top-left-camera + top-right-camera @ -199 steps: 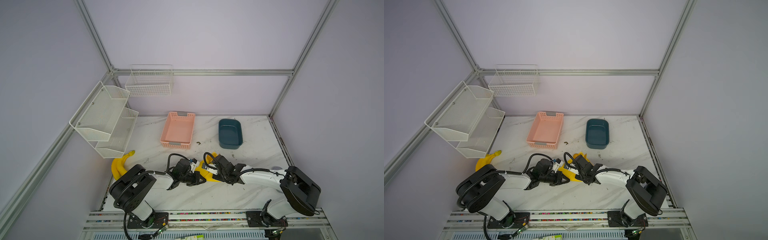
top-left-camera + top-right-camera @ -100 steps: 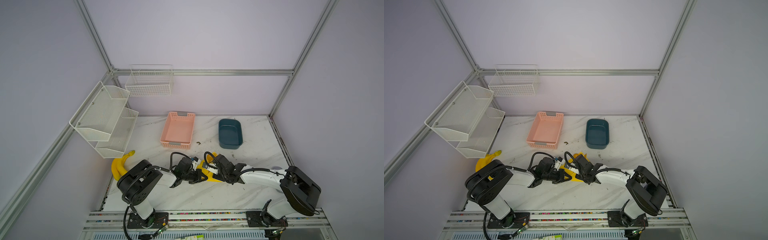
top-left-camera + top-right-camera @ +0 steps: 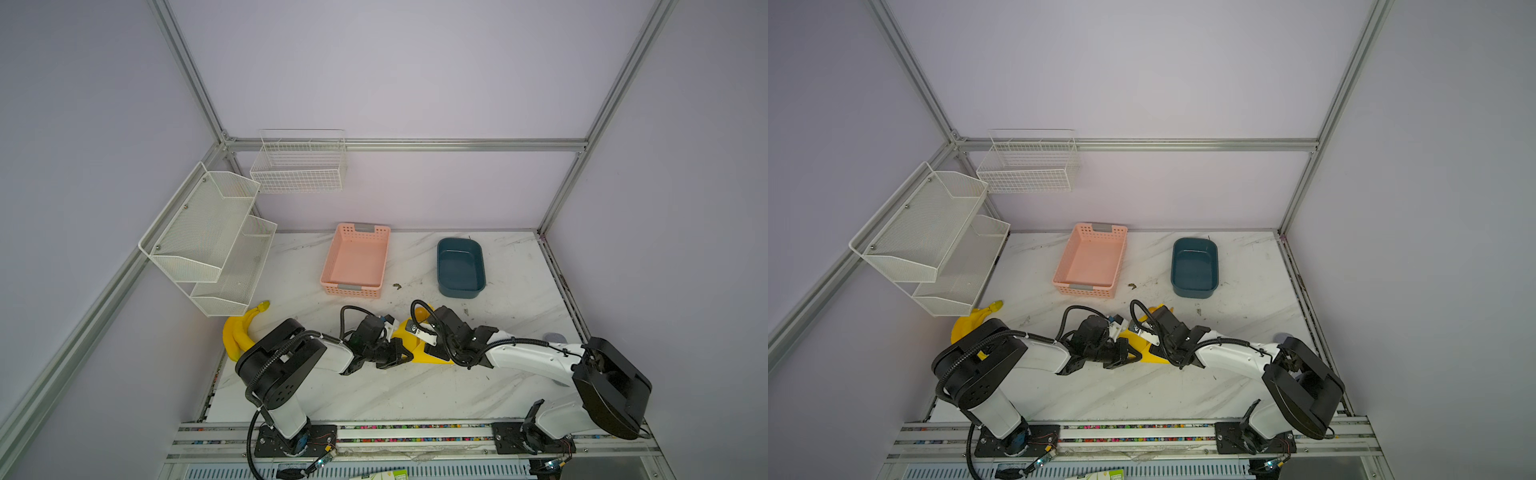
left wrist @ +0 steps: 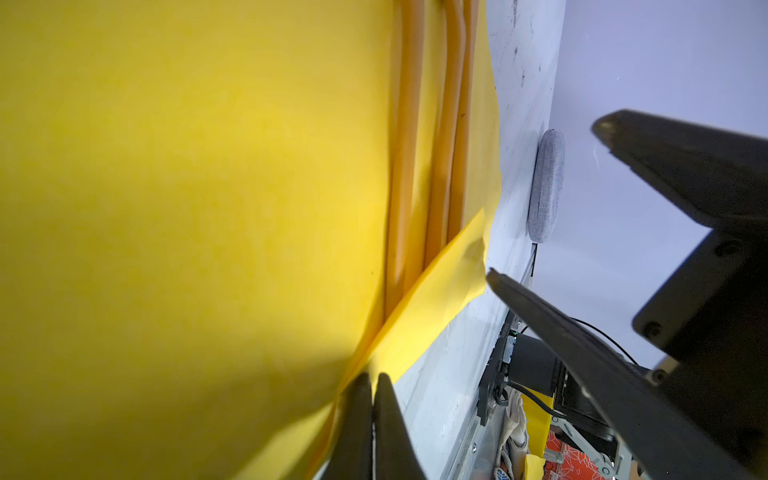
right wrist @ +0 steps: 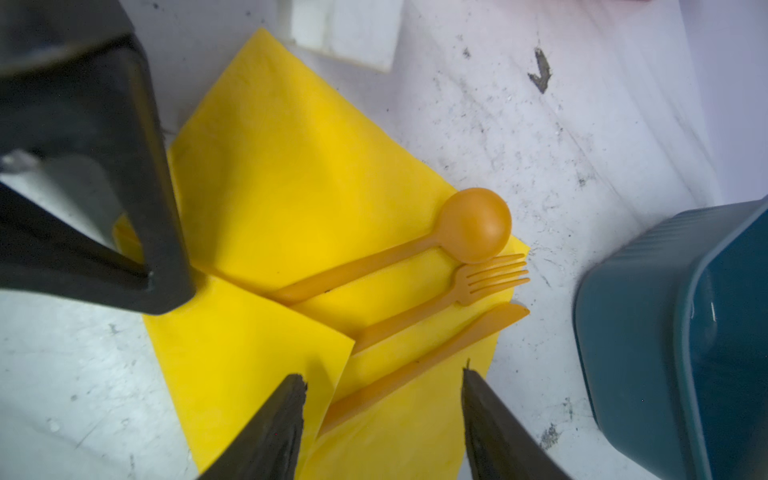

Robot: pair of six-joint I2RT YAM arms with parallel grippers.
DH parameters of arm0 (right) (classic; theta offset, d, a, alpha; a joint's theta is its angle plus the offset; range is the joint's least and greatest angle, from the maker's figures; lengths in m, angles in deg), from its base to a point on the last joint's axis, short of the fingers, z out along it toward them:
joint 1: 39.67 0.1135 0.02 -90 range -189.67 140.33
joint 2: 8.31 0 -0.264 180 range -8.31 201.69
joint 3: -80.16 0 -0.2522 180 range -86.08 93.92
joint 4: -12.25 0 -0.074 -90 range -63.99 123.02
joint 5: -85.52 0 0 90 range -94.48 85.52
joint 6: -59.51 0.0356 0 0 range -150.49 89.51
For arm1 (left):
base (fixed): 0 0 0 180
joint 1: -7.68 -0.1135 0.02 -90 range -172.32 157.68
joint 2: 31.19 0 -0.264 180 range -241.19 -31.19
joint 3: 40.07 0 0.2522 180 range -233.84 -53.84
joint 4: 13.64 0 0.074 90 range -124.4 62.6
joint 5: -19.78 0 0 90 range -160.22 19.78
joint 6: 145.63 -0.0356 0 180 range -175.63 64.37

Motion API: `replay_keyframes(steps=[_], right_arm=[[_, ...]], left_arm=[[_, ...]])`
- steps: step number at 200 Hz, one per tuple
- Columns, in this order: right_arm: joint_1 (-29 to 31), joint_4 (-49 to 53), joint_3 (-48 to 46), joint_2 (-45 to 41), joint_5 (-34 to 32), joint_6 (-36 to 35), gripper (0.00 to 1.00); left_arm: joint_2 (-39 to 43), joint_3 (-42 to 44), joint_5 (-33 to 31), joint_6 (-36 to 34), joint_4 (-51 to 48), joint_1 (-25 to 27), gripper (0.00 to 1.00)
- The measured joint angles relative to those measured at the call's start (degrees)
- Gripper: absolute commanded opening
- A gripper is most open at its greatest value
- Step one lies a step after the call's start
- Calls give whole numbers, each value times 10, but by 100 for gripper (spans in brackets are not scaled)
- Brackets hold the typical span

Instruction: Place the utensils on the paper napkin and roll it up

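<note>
The yellow paper napkin lies at the front middle of the table, between my two grippers. The utensils rest side by side on it: spoon, fork and knife. One napkin flap is folded over their handles. My left gripper is shut on the napkin's edge at that fold. Just above the napkin, my right gripper hangs open over the knife handle, gripping nothing.
A pink basket and a dark blue tub stand behind the napkin. Bananas lie at the left edge under a white mesh shelf. A grey round pad lies at the right.
The left arm's elbow has swung to the right, towards the middle, while its gripper stayed at the napkin's edge. The right arm has moved a little.
</note>
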Motion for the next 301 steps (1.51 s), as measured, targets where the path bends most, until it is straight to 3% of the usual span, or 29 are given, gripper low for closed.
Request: replay_keyframes(steps=[38, 74, 126, 162, 211, 253, 301], right_arm=[[0, 16, 70, -19, 13, 88, 61], [0, -9, 100, -63, 67, 300, 48], [-1, -53, 4, -110, 162, 642, 33], [-7, -49, -92, -134, 210, 780, 33], [-40, -50, -143, -159, 234, 855, 28], [-69, -54, -148, -132, 242, 867, 17], [-88, -54, -164, -111, 247, 866, 13]], left_arm=[[-1, -5, -4, 2, -7, 0, 6], [-2, -5, -4, 4, -8, 0, 6], [-3, -5, -4, 4, -6, 0, 6], [-4, -5, -3, 4, -3, 0, 6], [-7, -5, -3, 5, 1, 0, 6], [-9, -5, -2, 9, 5, 0, 6], [-9, -5, -2, 9, 5, 0, 6]])
